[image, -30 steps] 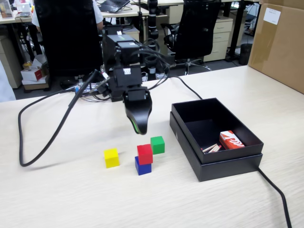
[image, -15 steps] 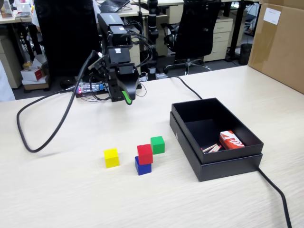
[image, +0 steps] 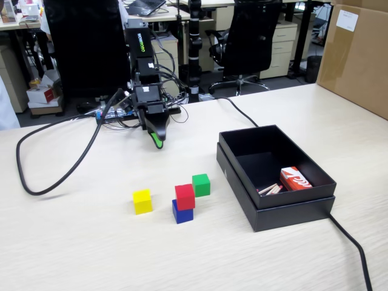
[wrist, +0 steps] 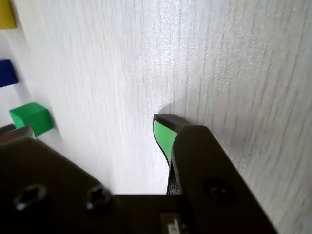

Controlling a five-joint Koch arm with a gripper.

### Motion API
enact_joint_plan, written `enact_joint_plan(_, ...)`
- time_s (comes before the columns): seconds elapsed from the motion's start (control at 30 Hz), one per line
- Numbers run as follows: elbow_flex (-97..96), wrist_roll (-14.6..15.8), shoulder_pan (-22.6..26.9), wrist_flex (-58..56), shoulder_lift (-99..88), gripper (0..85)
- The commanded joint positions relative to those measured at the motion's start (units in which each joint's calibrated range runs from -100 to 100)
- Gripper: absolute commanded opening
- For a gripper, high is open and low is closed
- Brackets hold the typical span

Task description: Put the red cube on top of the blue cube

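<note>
In the fixed view the red cube (image: pixel 185 196) sits on top of the blue cube (image: pixel 182 214), slightly turned against it. My gripper (image: pixel 157 141) hangs well behind the stack, near the arm's base, with its green-padded tip pointing down at the table. In the wrist view the gripper (wrist: pixel 90 127) is open, with only bare table between the green-padded finger (wrist: pixel 163 134) and the other jaw at the left edge. A sliver of the blue cube (wrist: pixel 7 72) shows at the left edge there; the red cube is out of that view.
A green cube (image: pixel 201 184) (wrist: pixel 31 117) stands just right of the stack and a yellow cube (image: pixel 142 201) (wrist: pixel 6 12) to its left. A black open box (image: pixel 276 200) holding a red-and-white packet (image: pixel 295 179) lies at the right. Cables (image: pixel 36 182) loop across the table's left.
The arm has pulled back from above the stack toward its base and folded up. The red cube stays on the blue cube; the other cubes have not moved.
</note>
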Motion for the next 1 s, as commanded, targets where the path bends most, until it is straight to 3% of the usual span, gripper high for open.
enact_joint_plan(0.0,-1.8,0.0,0.1,6.8,-1.4,48.0)
enact_joint_plan(0.97,-12.7,0.0,0.2,12.5,-1.7,48.7)
